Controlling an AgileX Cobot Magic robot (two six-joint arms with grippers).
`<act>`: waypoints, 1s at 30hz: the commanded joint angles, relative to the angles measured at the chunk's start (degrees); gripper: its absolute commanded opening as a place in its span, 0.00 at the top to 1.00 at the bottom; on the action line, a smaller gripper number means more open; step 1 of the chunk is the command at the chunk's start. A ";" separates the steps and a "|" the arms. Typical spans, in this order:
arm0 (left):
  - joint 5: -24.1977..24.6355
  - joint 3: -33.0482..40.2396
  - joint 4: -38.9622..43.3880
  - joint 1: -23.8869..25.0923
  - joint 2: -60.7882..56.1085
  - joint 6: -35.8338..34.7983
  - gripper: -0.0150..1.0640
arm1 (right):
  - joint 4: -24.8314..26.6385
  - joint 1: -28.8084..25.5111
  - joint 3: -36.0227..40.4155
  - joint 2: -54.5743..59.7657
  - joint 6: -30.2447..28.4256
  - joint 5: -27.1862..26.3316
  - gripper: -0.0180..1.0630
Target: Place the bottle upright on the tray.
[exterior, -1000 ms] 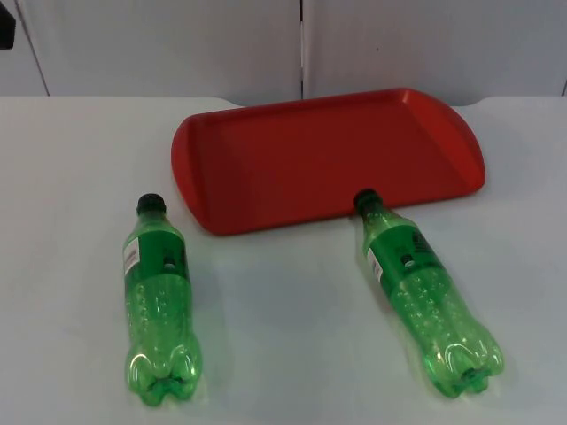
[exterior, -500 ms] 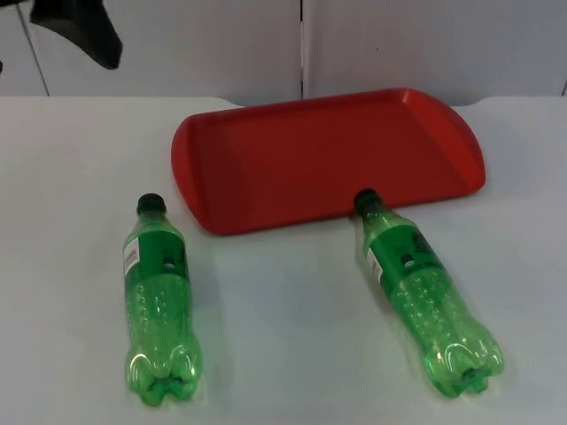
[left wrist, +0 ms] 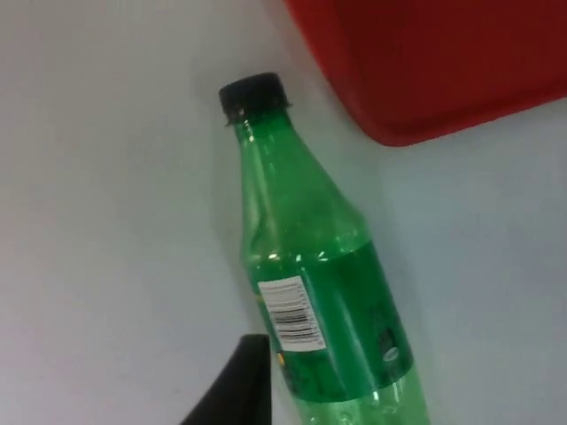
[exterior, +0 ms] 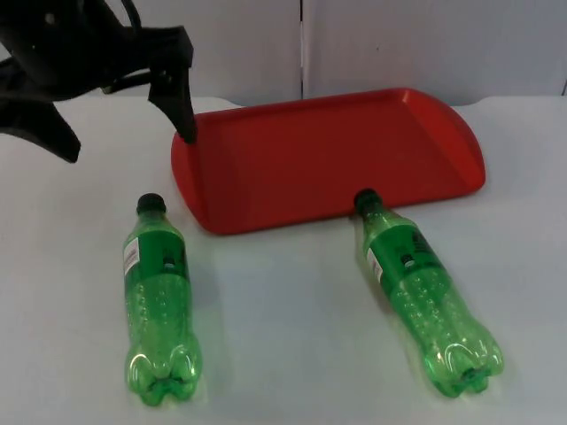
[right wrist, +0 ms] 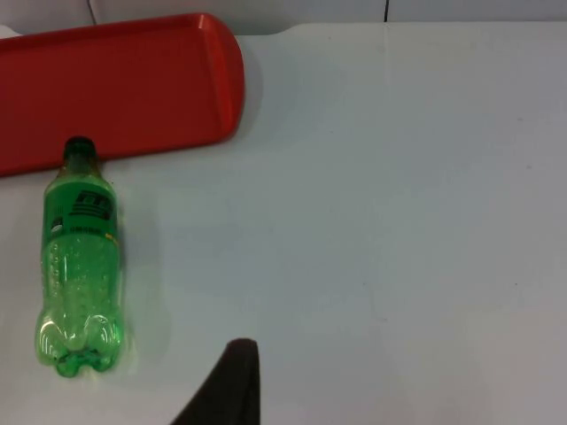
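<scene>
Two green plastic bottles with black caps lie on their sides on the white table. The left bottle (exterior: 159, 301) (left wrist: 310, 266) points its cap toward the back. The right bottle (exterior: 425, 297) (right wrist: 80, 257) has its cap touching the front rim of the red tray (exterior: 328, 155) (right wrist: 115, 88) (left wrist: 443, 62). My left gripper (exterior: 128, 146) hangs open above the table, behind the left bottle's cap and beside the tray's left end, holding nothing. My right gripper (right wrist: 226, 385) waits back over the table to the right of the right bottle.
The grey partition wall (exterior: 301, 44) rises just behind the tray. Bare white table (exterior: 283, 310) lies between the two bottles and to the right of the right bottle.
The left arm has swung in from the upper left corner and down toward the left bottle's cap, its fingers spread. Bottles and tray have not moved.
</scene>
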 commanded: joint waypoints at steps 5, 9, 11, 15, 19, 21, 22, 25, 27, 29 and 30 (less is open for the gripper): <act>2.76 -0.41 4.58 -0.29 3.38 -6.05 0.01 | 0.10 -0.37 0.03 -0.14 -0.03 -0.47 0.02; 2.08 -0.41 3.88 -1.02 5.06 -6.80 0.01 | 0.10 -0.37 0.03 -0.14 -0.03 -0.47 0.02; 1.10 -0.45 4.15 -2.08 6.04 -7.87 0.01 | 0.10 -0.37 0.03 -0.14 -0.03 -0.47 0.02; -0.18 -0.45 4.15 -3.22 8.00 -8.77 0.01 | 0.10 -0.37 0.03 -0.14 -0.03 -0.47 0.02; -1.16 -0.45 4.15 -3.61 10.42 -8.99 0.01 | 0.10 -0.37 0.03 -0.14 -0.03 -0.47 0.02; -1.77 -0.45 4.15 -3.61 12.04 -9.08 0.01 | 0.10 -0.37 0.03 -0.14 -0.03 -0.47 0.02; -2.36 -0.45 4.15 -3.61 13.01 -9.08 0.01 | 0.10 -0.37 0.03 -0.14 -0.03 -0.47 0.02; -3.86 -0.45 3.89 -3.61 14.36 -9.08 0.01 | 0.10 -0.37 0.03 -0.14 -0.03 -0.47 0.02; -5.76 -0.45 3.89 -3.61 15.85 -9.08 0.01 | 0.10 -0.37 0.03 -0.14 -0.03 -0.47 0.02; -7.01 -0.45 3.89 -3.61 17.18 -9.08 0.01 | 0.10 -0.37 0.03 -0.14 -0.03 -0.47 0.02; -7.01 -0.45 3.89 -3.61 17.18 -9.08 0.01 | 0.10 -0.37 0.03 -0.14 -0.03 -0.47 0.02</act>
